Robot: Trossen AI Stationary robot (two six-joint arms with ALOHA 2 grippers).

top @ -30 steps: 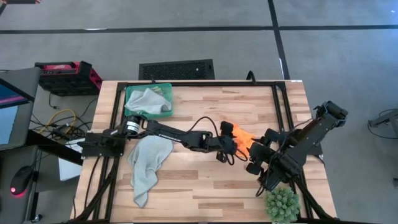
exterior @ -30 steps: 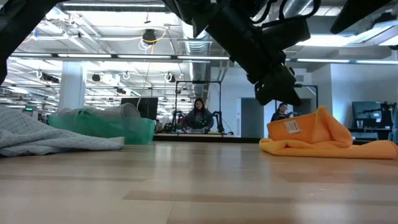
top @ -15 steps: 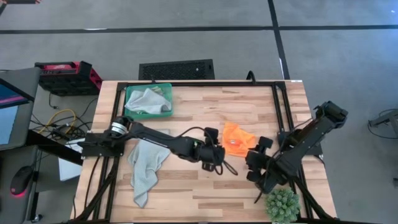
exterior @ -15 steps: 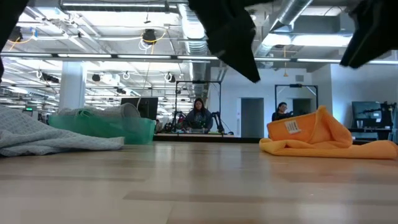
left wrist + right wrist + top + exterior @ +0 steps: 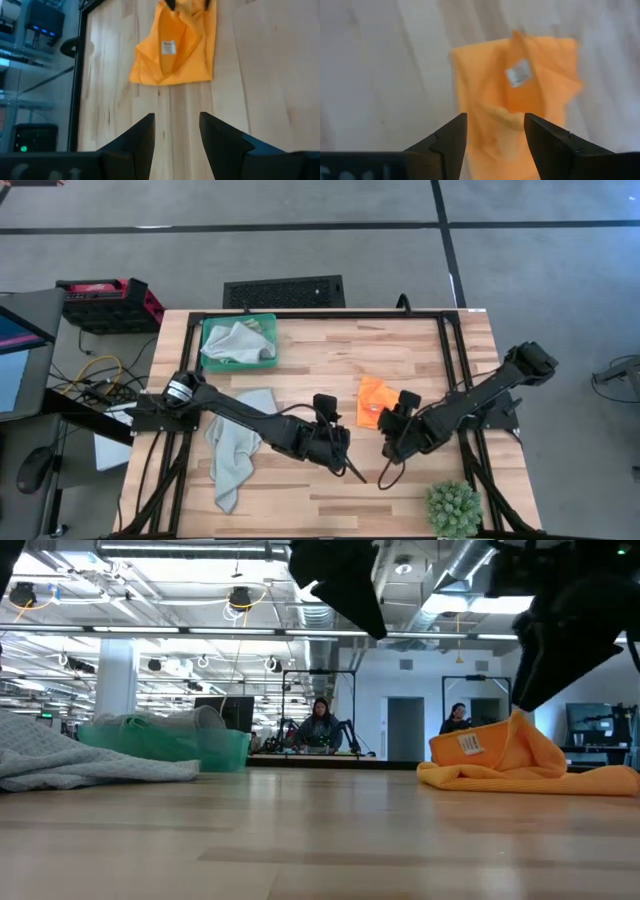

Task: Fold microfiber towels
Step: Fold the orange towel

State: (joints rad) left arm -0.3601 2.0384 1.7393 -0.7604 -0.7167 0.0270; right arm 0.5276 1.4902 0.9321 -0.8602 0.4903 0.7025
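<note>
The bright orange towel lies crumpled on the table right of centre, its white tag facing up; it also shows in the low view. My left gripper is open, left of and nearer than the towel, pointing at it. My right gripper is open over the towel's near right part, and I see no touch. One pale grey towel lies spread on the table's left. Another lies in the green tray. The light green towel does not show.
The green tray stands at the far left. A spiky green plant ball sits at the near right corner, close to my right arm. Bare wood lies between the two grippers and the near edge.
My left gripper has drawn back from the orange towel toward the table's left and near edge. My right gripper has come down toward the towel. The towel has kept its place and shape on the table.
</note>
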